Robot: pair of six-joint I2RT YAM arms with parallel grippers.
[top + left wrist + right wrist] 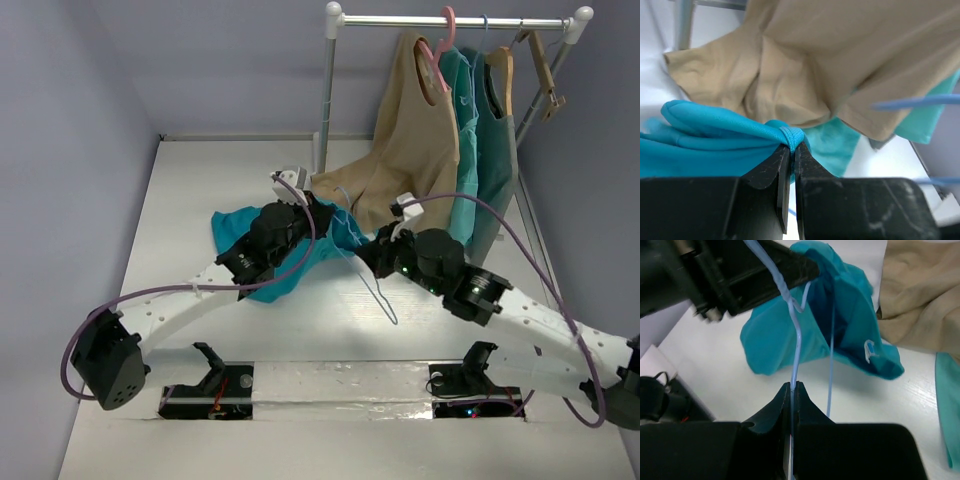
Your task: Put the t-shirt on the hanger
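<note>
The teal-blue t-shirt (232, 228) lies bunched on the table, partly under my left arm. My left gripper (318, 212) is shut on a fold of its edge; the pinched fabric (791, 136) shows in the left wrist view. The thin light-blue hanger (378, 290) hangs from my right gripper (375, 255), which is shut on its wire (796, 350). In the right wrist view the hanger runs into the t-shirt's open neck (840, 315), beside the pale label (870, 351). The left gripper's fingers (790, 267) show there, at the shirt's top edge.
A white rail (450, 20) stands at the back right with a beige shirt (415, 140) on a pink hanger (440, 45), greener teal tops (480, 140) and a wooden hanger (545, 70). The beige shirt's hem drapes onto the table just behind both grippers.
</note>
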